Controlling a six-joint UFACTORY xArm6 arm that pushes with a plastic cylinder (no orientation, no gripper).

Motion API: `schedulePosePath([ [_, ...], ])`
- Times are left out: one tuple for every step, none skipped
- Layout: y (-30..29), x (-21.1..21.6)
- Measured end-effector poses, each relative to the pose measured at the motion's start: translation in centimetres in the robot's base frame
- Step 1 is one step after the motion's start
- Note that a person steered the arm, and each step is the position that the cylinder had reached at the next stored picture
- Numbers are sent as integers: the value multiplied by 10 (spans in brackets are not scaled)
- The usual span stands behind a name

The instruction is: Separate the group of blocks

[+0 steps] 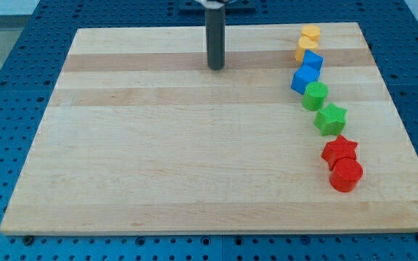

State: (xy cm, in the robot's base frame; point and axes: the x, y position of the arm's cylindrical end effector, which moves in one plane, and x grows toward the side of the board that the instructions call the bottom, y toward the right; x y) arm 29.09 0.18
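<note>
Several blocks form a curved line down the view's right side of the wooden board (pixel 158 145). From the top: two yellow blocks (pixel 310 33) (pixel 305 50), two blue blocks (pixel 313 61) (pixel 304 78), a green round block (pixel 315 95), a green star (pixel 331 119), a red star (pixel 339 150) and a red round block (pixel 346 175). Neighbours touch or nearly touch. My tip (pixel 216 67) rests near the board's top edge, well to the left of the blue blocks, touching no block.
The board lies on a blue perforated table (pixel 6 87). The rod comes down from the view's top edge.
</note>
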Motion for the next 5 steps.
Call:
schedulePosePath([
  [18,-21],
  [18,-22],
  [54,-47],
  [74,-59],
  [76,-59],
])
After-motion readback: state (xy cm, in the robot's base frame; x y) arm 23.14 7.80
